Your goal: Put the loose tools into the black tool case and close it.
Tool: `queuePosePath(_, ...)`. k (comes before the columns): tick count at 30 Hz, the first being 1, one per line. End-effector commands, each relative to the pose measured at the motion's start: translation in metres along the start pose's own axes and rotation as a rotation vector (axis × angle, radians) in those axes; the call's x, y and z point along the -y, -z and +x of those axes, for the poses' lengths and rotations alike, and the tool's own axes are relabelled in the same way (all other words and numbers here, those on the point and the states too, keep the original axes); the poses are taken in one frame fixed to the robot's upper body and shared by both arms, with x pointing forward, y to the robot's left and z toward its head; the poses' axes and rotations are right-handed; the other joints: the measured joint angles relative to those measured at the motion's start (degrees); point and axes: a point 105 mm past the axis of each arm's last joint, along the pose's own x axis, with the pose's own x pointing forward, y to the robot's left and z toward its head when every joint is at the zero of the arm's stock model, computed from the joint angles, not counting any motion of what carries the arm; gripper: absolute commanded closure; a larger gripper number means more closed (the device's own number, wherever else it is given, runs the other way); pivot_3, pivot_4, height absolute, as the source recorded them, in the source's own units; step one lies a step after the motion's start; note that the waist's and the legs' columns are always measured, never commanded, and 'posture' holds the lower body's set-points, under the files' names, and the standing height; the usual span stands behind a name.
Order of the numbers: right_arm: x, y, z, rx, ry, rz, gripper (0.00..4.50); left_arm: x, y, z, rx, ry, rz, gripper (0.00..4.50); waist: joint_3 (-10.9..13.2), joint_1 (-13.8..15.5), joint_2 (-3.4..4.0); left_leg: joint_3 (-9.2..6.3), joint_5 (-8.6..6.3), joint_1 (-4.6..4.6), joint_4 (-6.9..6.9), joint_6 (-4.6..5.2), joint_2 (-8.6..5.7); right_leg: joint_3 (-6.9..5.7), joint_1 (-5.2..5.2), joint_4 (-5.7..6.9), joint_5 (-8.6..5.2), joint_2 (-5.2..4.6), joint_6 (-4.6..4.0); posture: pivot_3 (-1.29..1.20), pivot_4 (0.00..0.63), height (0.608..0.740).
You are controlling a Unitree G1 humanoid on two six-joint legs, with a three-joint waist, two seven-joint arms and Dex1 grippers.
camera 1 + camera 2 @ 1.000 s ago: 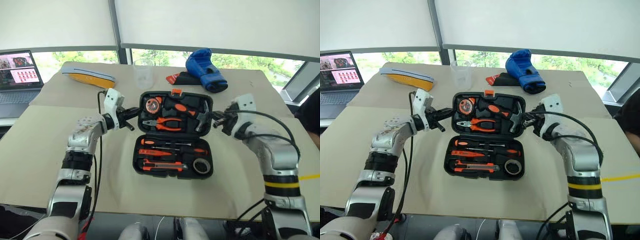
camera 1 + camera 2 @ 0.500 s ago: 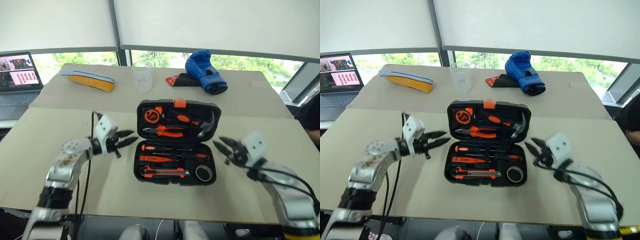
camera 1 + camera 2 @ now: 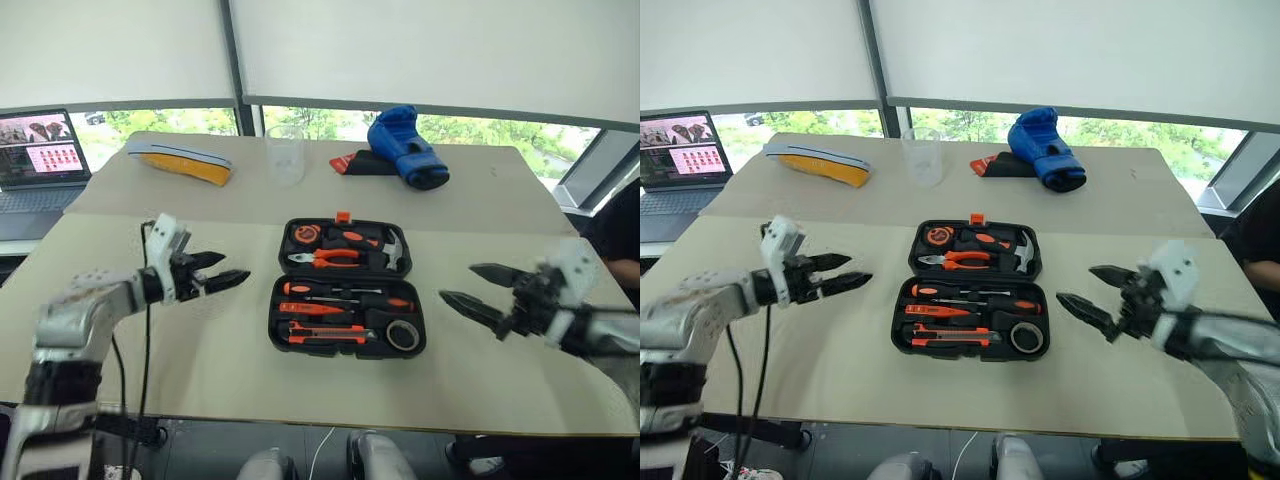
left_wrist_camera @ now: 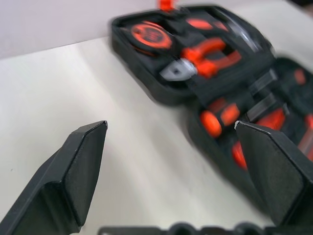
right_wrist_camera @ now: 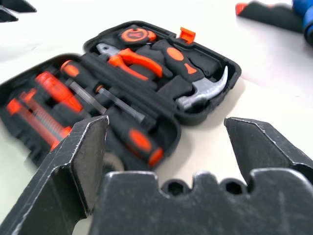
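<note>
The black tool case (image 3: 346, 276) lies open on the table. Its near half holds the loose tools: two black-and-orange screwdrivers (image 3: 345, 290), a slim orange tester (image 3: 310, 305), the utility knife (image 3: 325, 336) and the grey tape roll (image 3: 403, 334). Pliers (image 3: 335, 259), a hammer (image 3: 392, 250) and a tape measure (image 3: 303, 235) fill the far half. My left gripper (image 3: 235, 266) hovers open to the left of the case, apart from it. On the case's right, my right gripper (image 3: 457, 281) is open and holds nothing. Each wrist view looks at the case between spread fingers (image 4: 80, 161) (image 5: 78, 156).
At the back of the table lie a blue boxing glove (image 3: 405, 148), a clear cup (image 3: 285, 155) and a yellow-and-white object (image 3: 180, 160). A laptop (image 3: 40, 150) stands at the far left. The table's front edge runs just below the case.
Both grippers went from shut at the lid's two sides to open, and drew outward and back from the case. The head camera's view has also shifted.
</note>
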Motion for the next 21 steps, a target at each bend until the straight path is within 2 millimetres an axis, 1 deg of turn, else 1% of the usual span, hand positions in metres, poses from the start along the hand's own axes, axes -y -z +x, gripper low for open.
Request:
queuePosePath(1,0.014,-0.002,0.027,-0.035,0.053,0.099,0.05,-0.005,-0.005,0.025,-0.034,-0.022,-0.085,0.0,0.0,0.1,0.01,0.01,0.11,-0.04,0.03,-0.19,0.0,0.0,-0.01,0.0,0.04,0.06,-0.07,0.0,0.15,0.738)
queuePosePath(2,0.021,-0.002,0.035,-0.043,0.076,0.131,0.05,-0.006,-0.008,0.032,-0.033,-0.021,-0.105,0.0,0.0,0.0,0.01,-0.04,0.14,-0.3,-0.02,-0.21,0.0,-0.05,-0.19,-0.06,0.28,0.06,-0.47,0.0,0.15,0.738)
queuePosePath(4,0.035,-0.003,0.052,-0.053,0.131,0.185,0.05,-0.005,-0.013,0.049,-0.037,-0.023,-0.131,0.0,0.0,0.0,0.01,-0.05,0.16,-0.54,0.11,-0.2,0.01,-0.11,-0.3,-0.09,0.29,0.18,-0.49,0.0,0.15,0.738)
queuePosePath(9,0.063,-0.001,0.077,-0.092,0.243,0.238,0.05,-0.007,-0.023,0.076,-0.034,-0.04,-0.19,0.0,0.0,-0.2,0.01,-0.12,0.11,-0.93,-0.05,-0.07,-0.04,-0.49,-0.49,-0.22,0.36,0.09,-0.35,0.0,0.15,0.738)
queuePosePath(11,0.071,0.001,0.084,-0.108,0.27,0.253,0.05,-0.007,-0.025,0.083,-0.034,-0.041,-0.204,0.0,0.0,-0.3,0.02,-0.1,0.1,-1.19,-0.08,-0.06,-0.11,-0.61,-0.71,-0.26,0.33,-0.02,-0.3,0.0,0.15,0.738)
queuePosePath(15,0.078,0.007,0.095,-0.128,0.287,0.287,0.05,-0.005,-0.028,0.097,-0.025,-0.049,-0.217,0.0,0.0,-0.7,0.03,0.01,0.12,-1.53,-0.04,-0.1,-0.21,-1.0,-0.96,-0.23,0.31,-0.15,-0.28,0.0,0.15,0.738)
queuePosePath(16,0.079,0.009,0.096,-0.133,0.289,0.291,0.28,-0.005,-0.028,0.099,-0.022,-0.048,-0.216,0.51,0.0,-0.7,0.03,0.03,0.14,-1.56,0.0,-0.13,-0.21,-1.11,-0.95,-0.22,0.31,-0.17,-0.28,0.0,0.15,0.738)
queuePosePath(17,0.079,0.009,0.097,-0.133,0.289,0.293,0.55,-0.004,-0.028,0.101,-0.02,-0.046,-0.216,0.7,0.0,-0.8,0.03,0.03,0.17,-1.58,0.01,-0.19,-0.2,-1.17,-0.95,-0.22,0.31,-0.2,-0.28,0.0,0.15,0.738)
queuePosePath(18,0.08,0.01,0.098,-0.134,0.291,0.292,0.8,-0.002,-0.028,0.103,-0.018,-0.039,-0.217,1.14,0.0,-0.9,0.03,0.04,0.21,-1.57,0.01,-0.25,-0.2,-1.18,-0.94,-0.19,0.31,-0.2,-0.29,0.0,0.15,0.738)
queuePosePath(19,0.08,0.01,0.099,-0.131,0.29,0.295,1.1,0.0,-0.027,0.106,-0.02,-0.026,-0.217,1.47,0.0,-0.9,0.03,0.02,0.25,-1.57,0.01,-0.33,-0.2,-1.19,-0.94,-0.17,0.31,-0.21,-0.29,0.0,0.15,0.738)
queuePosePath(21,0.079,0.01,0.101,-0.129,0.286,0.289,1.79,0.003,-0.026,0.108,-0.022,-0.012,-0.214,2.21,0.0,-1.0,0.04,0.03,0.32,-1.55,0.01,-0.46,-0.17,-1.19,-0.93,-0.12,0.34,-0.2,-0.34,0.0,0.15,0.738)
